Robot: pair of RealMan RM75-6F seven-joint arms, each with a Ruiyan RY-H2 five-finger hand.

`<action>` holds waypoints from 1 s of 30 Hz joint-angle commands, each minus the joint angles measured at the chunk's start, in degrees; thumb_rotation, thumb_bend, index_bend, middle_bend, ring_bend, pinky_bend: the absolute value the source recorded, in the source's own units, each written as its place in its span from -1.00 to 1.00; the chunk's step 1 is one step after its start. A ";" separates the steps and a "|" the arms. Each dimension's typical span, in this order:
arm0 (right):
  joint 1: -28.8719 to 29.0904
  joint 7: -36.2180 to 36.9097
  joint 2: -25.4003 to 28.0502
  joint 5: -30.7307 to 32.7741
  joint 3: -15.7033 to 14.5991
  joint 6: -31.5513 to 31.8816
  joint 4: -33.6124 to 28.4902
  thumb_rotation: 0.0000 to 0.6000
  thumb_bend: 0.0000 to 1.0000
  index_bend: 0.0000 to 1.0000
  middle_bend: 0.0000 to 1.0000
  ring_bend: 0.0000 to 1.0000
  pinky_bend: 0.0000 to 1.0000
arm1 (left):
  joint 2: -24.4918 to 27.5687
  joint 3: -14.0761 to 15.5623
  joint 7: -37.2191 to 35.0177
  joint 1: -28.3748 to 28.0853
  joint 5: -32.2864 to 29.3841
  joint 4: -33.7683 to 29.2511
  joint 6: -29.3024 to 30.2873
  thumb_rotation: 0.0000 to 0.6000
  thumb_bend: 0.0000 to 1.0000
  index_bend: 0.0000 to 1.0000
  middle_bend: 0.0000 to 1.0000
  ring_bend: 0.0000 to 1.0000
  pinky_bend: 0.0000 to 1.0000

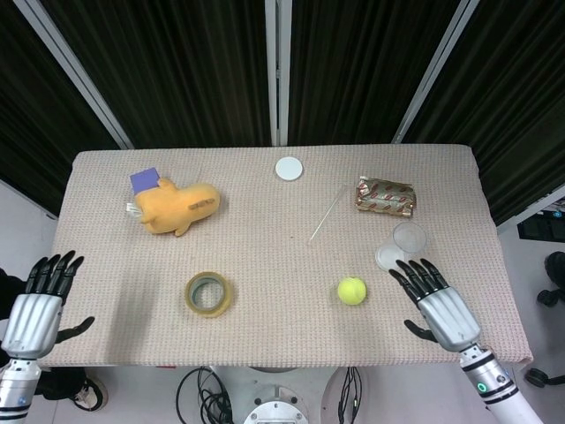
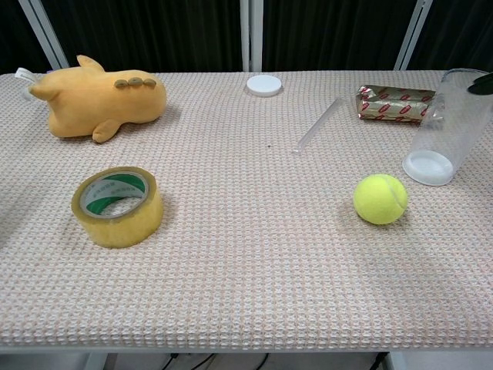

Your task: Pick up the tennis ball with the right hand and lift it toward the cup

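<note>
The yellow-green tennis ball (image 1: 351, 291) (image 2: 380, 199) lies on the table's near right part. Just behind it and to its right stands the clear plastic cup (image 1: 402, 245) (image 2: 449, 127), upright. My right hand (image 1: 440, 306) hovers over the table to the right of the ball, fingers spread and pointing away, nothing in it; its fingertips reach up to the cup's near side. Only a dark sliver of it shows at the chest view's right edge. My left hand (image 1: 37, 302) hangs off the table's near left corner, fingers spread, empty.
A roll of yellowish tape (image 1: 208, 294) (image 2: 117, 206) lies near left. An orange plush toy (image 1: 177, 206) (image 2: 98, 97) lies far left by a purple card (image 1: 145, 181). A white lid (image 1: 289, 168), a clear straw (image 1: 327, 212) and a foil snack pack (image 1: 386, 196) sit further back.
</note>
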 commanded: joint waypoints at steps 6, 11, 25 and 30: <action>5.21 -6.32 -5.33 5.56 1.59 -9.21 -0.14 1.00 -0.72 -1.00 -1.00 -1.00 -1.00 | -0.03 0.36 -1.69 0.52 0.06 1.19 0.42 1.00 -0.88 -0.93 -1.00 -1.00 -1.00; 7.24 -7.03 -7.50 7.90 2.35 -11.72 0.82 1.00 -0.68 -1.00 -1.00 -1.00 -1.00 | 0.03 0.37 -2.07 0.49 0.21 1.38 0.38 1.00 -0.88 -0.93 -1.00 -1.00 -1.00; 11.08 -9.45 -11.10 13.57 2.21 -17.28 3.75 1.00 -0.65 -1.00 -1.00 -1.00 -0.77 | 0.15 0.17 -1.98 0.49 0.26 1.06 0.52 1.00 -0.88 -0.93 -1.00 -1.00 -1.00; 11.90 -11.94 -12.37 15.73 1.98 -18.38 4.90 1.00 -0.65 -1.00 -1.00 -1.00 -0.52 | 0.38 0.17 -1.87 0.49 0.47 0.80 0.63 1.00 -0.88 -0.93 -1.00 -1.00 -1.00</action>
